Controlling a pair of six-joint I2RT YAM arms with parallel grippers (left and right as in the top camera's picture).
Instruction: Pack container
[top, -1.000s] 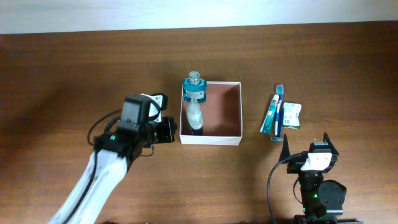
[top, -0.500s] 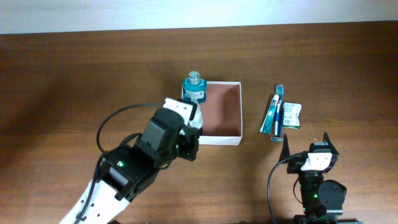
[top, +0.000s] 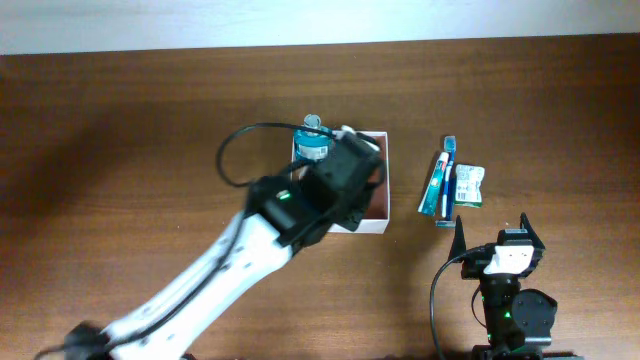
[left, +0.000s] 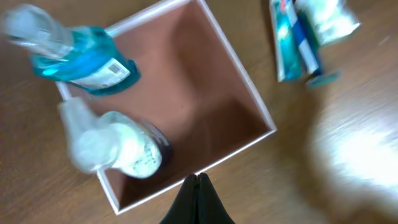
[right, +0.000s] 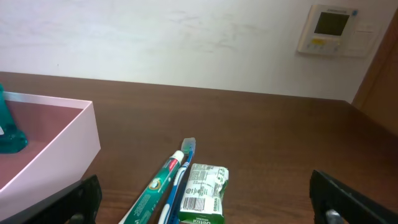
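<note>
1. The left gripper (left: 198, 185) was seen with its jaws pressed together, nothing between them
2. The container (left: 239, 73) was found directly under and just ahead of the closed left jaws, its near white wall right at the fingertips in the left wrist view
3. From overhead the container (top: 387, 190) was mostly covered by the left arm; only its right wall and a strip of reddish-brown floor were shown
4. A blue bottle (left: 87, 62) was standing in the container's far left corner as seen from the left jaws, clear cap end poking past the wall; it was also seen overhead (top: 313, 146)
5. A pale bottle (left: 118, 146), blurred, was standing inside the container, ahead and left of the left jaws
6. The floor ahead and right of the left jaws was left bare
7. The right gripper (top: 494, 232) was held with its jaws wide apart, gripping nothing, well apart from the container
8. A toothpaste tube (right: 155, 186), a toothbrush (right: 181, 171) and a green packet (right: 202, 190) were laid side by side on the table (top: 120, 130), ahead of the open right jaws and between their lines
9. The container's corner was seen ahead and left of the right jaws
</note>
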